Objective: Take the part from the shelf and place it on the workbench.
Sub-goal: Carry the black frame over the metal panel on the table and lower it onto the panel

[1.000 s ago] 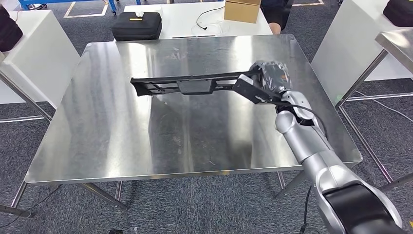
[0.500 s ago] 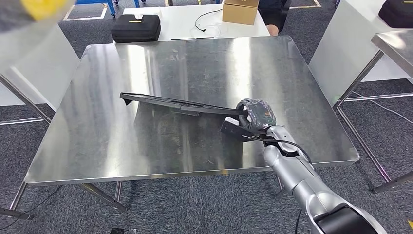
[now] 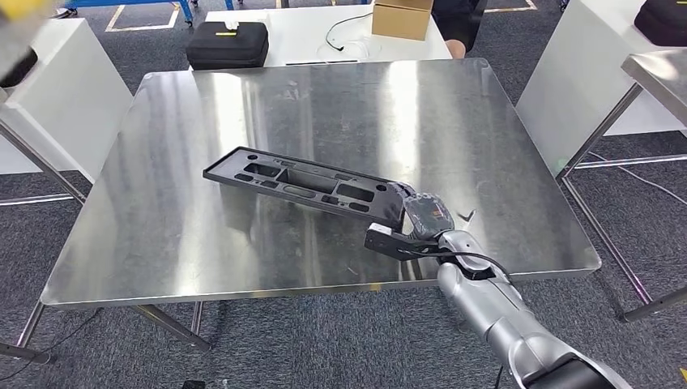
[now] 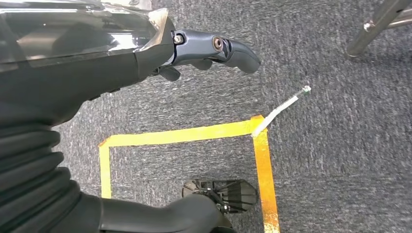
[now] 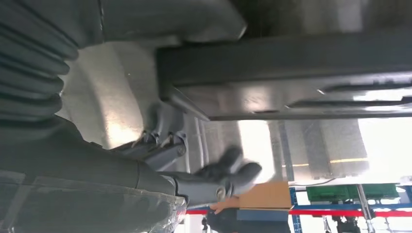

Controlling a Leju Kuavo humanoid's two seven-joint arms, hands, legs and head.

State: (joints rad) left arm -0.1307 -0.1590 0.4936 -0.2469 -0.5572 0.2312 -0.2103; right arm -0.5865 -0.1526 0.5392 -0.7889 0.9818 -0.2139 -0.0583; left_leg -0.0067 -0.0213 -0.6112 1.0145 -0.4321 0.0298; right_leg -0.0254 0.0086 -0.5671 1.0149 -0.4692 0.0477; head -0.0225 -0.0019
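The part [image 3: 300, 185] is a long black plastic tray with recessed pockets. It lies face up across the middle of the steel workbench [image 3: 162, 235]. My right hand [image 3: 421, 215] is at its right end, near the bench's front edge. In the right wrist view the part [image 5: 291, 73] is a dark bar with the thumb [image 5: 170, 19] against its end. The darker fingers [image 5: 228, 177] are spread away from it, with bare steel between. My left hand [image 4: 214, 48] hangs over grey carpet, fingers loose and holding nothing.
Behind the bench a white table carries a black case [image 3: 228, 43] and a cardboard box [image 3: 402, 18], with a person [image 3: 458, 24] beside it. White cabinets [image 3: 65, 89] flank the bench and another steel table [image 3: 660, 69] stands at the right. Yellow floor tape [image 4: 184, 136] lies below my left hand.
The right arm came down and toward the front edge. The part turned from edge-on to face up and now lies on the bench. The fingers have come away from it.
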